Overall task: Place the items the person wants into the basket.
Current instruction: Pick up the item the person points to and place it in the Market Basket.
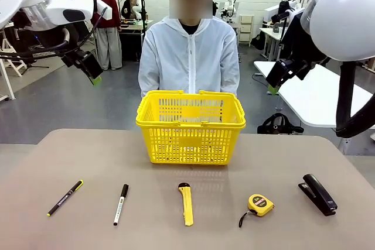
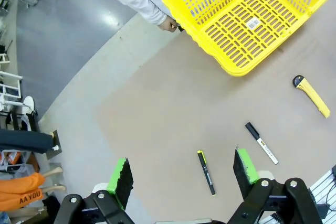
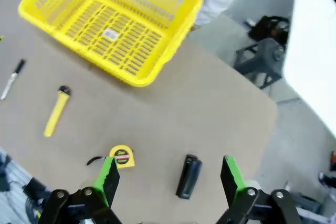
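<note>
A black pen with yellow-green lettering (image 1: 65,197) (image 2: 206,172) lies at the table's front left. Just right of it lies a white marker with a black cap (image 1: 120,204) (image 2: 261,142) (image 3: 13,78). The yellow basket (image 1: 191,125) (image 2: 247,17) (image 3: 111,24) stands empty at the table's far middle, in front of the person in a white coat (image 1: 189,57). One of the person's hands (image 2: 168,23) rests at the basket's rim. My left gripper (image 1: 94,76) (image 2: 182,176) hangs open high above the table's left. High on the right, my right gripper (image 1: 275,86) (image 3: 169,177) is open too.
A yellow utility knife (image 1: 186,203) (image 2: 312,94) (image 3: 56,110), a yellow-and-black tape measure (image 1: 258,205) (image 3: 121,157) and a black stapler (image 1: 318,194) (image 3: 188,176) lie along the front row to the right. A white table stands off to the right.
</note>
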### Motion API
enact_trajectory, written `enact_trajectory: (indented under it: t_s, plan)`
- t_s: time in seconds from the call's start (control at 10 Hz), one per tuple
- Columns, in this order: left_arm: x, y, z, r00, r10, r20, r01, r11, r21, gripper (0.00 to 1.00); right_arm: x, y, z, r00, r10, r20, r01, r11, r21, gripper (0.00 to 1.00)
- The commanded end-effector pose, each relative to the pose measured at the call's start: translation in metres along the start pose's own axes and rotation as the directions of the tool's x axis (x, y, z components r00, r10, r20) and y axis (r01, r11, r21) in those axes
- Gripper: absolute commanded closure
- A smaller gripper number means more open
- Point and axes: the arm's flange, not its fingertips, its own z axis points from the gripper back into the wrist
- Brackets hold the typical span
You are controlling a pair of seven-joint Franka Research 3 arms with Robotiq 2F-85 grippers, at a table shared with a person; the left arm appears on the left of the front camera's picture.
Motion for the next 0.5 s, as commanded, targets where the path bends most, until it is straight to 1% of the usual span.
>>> enact_trajectory:
  t_s: [0.0, 0.1, 0.2, 0.3, 0.4]
  plan:
    - [-0.020, 0.032, 0.011, 0.998, 0.000, 0.066, 0.017, 0.967, -0.256, 0.00, -0.045, -0.032, 0.022, 0.992, 0.089, 0.094, -0.116, 0.933, 0.340, 0.00]
    - [-0.038, 0.066, 0.029, 0.994, -0.003, 0.109, 0.049, 0.907, -0.419, 0.00, -0.067, -0.060, 0.044, 0.985, 0.043, 0.166, -0.115, 0.884, 0.454, 0.00]
    - [-0.063, 0.103, 0.048, 0.991, 0.031, 0.130, 0.040, 0.859, -0.511, 0.00, -0.097, -0.087, 0.070, 0.972, 0.000, 0.235, -0.126, 0.843, 0.523, 0.00]
    - [-0.084, 0.131, 0.061, 0.985, 0.100, 0.139, -0.013, 0.854, -0.521, 0.00, -0.122, -0.107, 0.088, 0.957, -0.082, 0.280, -0.082, 0.845, 0.529, 0.00]
    - [-0.105, 0.151, 0.072, 0.977, 0.160, 0.141, -0.065, 0.852, -0.519, 0.00, -0.143, -0.124, 0.101, 0.944, -0.150, 0.293, -0.028, 0.850, 0.526, 0.00]
